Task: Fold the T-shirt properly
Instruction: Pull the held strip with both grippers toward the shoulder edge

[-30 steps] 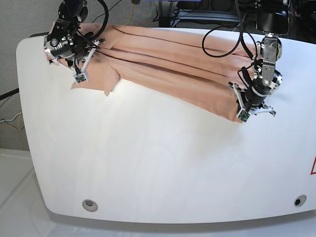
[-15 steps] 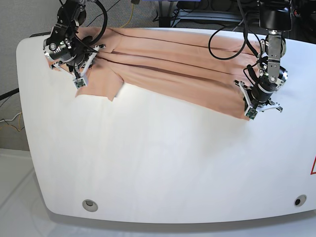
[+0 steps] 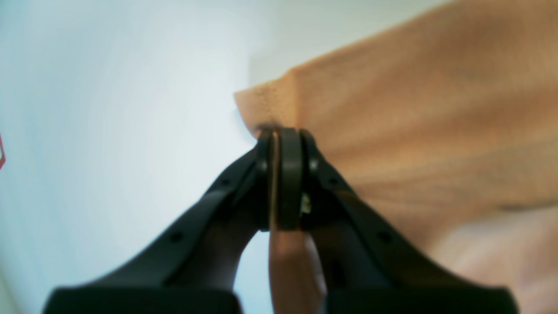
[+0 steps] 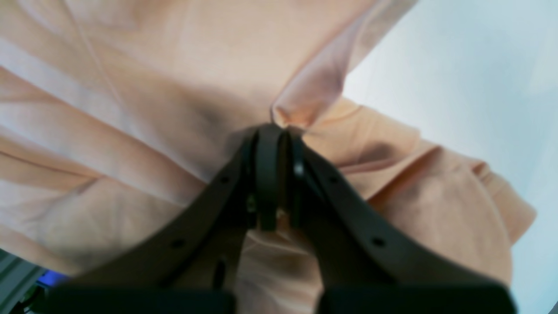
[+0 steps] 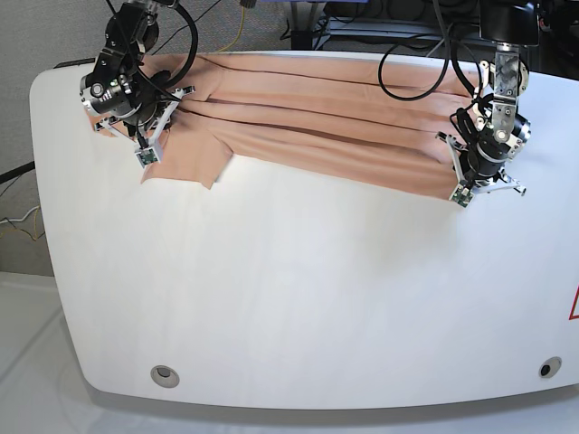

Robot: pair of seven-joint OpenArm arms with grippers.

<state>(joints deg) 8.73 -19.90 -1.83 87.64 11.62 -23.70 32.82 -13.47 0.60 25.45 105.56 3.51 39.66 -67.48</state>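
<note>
Peach T-shirt (image 5: pixel 317 152) spans the worktop (image 5: pixel 308 298) along the edge by the arms, long folds running from side to side. Left gripper (image 3: pixel 285 137) is together on the T-shirt, pinching its corner; a little cloth pokes out past the tips and more trails below. Right gripper (image 4: pixel 281 133) is also clamped on the T-shirt, on a gathered bit, with creases fanning out around the tips.

Vs. the earlier base frames: left gripper has moved closer to the arms' edge of the worktop and slightly toward the side edge on its own side, taking the held corner with it. Right gripper has come down slightly. Front edge of the cloth now slants less across the worktop. Loose flap near the right gripper has slid a bit toward the middle and reaches slightly farther from the arms' edge. Both grips unchanged.

Two round caps, one (image 5: pixel 165 376) near each corner of the worktop opposite the arms, same spots as before. Red mark (image 5: pixel 574 305) at the left side of the worktop, partly out of frame, also unmoved.
</note>
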